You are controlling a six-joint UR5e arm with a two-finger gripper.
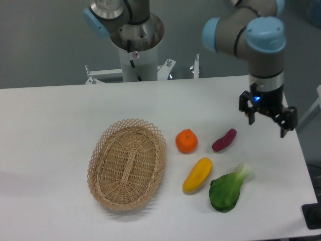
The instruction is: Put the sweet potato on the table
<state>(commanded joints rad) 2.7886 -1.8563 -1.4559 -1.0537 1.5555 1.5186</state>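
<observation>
Sweet potato (224, 140) lies flat on table (60, 115), right of orange fruit (186, 141).
Long axis diagonal, upper end pointing right-rearward. Gripper (267, 122) spread wide, empty, apart from it.

Basket (127, 163) frame-left on table (60, 120); orange (186, 141), sweet potato (224, 140) right of it; squash (197, 174), bok choy (228, 188) below.

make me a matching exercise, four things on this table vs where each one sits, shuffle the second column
Things:
1. sweet potato
2. orange
3. yellow squash
4. bok choy

Places:
A. nearest the front right corner of the table
B. just right of the wicker basket
C. left of and below the open gripper
D. between the orange and the bok choy

Pairs: 1-C, 2-B, 3-D, 4-A
</observation>
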